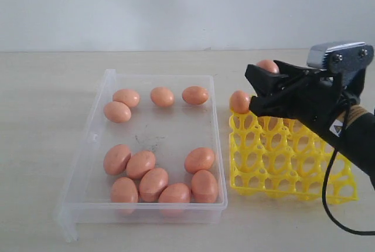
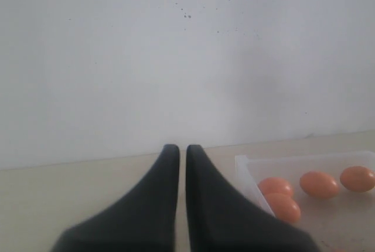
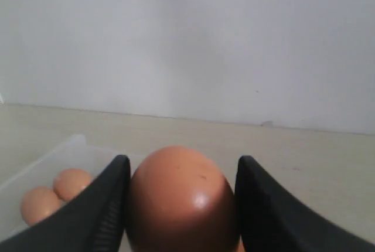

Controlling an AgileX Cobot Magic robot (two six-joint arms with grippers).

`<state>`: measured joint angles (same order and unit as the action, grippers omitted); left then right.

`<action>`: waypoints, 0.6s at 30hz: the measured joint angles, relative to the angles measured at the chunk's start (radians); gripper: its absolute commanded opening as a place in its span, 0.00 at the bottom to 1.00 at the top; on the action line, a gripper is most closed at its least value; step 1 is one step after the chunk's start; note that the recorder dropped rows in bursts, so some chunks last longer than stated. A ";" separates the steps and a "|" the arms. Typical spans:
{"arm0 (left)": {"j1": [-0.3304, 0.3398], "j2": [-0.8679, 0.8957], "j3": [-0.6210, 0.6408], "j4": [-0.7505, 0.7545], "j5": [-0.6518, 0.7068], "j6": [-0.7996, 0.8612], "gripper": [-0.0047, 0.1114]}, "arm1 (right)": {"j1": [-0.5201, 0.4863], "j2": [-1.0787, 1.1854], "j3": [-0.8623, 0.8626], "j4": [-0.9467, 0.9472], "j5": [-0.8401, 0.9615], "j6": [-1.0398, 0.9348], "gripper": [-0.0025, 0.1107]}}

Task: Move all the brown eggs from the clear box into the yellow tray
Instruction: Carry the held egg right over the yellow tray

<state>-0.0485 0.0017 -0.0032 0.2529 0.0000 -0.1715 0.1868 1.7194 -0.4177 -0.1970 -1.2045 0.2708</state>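
Pale beige tabletop (image 1: 47, 117) fills the exterior view beneath a plain white wall (image 1: 176, 6). Left of centre lies one shallow rectangular clear plastic box (image 1: 158, 76) holding eleven smooth oval orange-brown eggs (image 1: 162, 96): four along its upper end and seven bunched at its lower end. Just beside it on the right sits one bright yellow plastic lattice egg tray (image 1: 281, 158). Two more eggs show at the tray's upper left corner. One egg (image 1: 239, 101) is at the tips of the black right gripper (image 1: 251, 91), which reaches in from the right edge. The other egg (image 1: 268, 65) is half hidden behind the gripper's top. This view does not settle whether either is clasped. In the left wrist view the wall takes most of the frame, with a strip of table at the bottom. The black left gripper (image 2: 177, 146) has its fingers almost pressed together, with only a thin slit between them and nothing in it. At lower right a corner of the clear plastic box (image 2: 249, 176) shows four eggs. In the right wrist view, wall above and table below, the right gripper (image 3: 181, 161) stands moderately apart. Its fingers lie against either side of one clasped egg (image 3: 179, 199) at lower centre. Two eggs lie in the box corner at lower left.
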 measured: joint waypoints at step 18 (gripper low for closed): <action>0.000 0.000 0.000 0.000 0.000 0.000 0.07 | -0.161 0.159 -0.094 -0.327 -0.004 0.140 0.02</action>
<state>-0.0485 0.0017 -0.0032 0.2529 0.0000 -0.1715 0.0263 1.8785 -0.5116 -0.5244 -1.2090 0.4111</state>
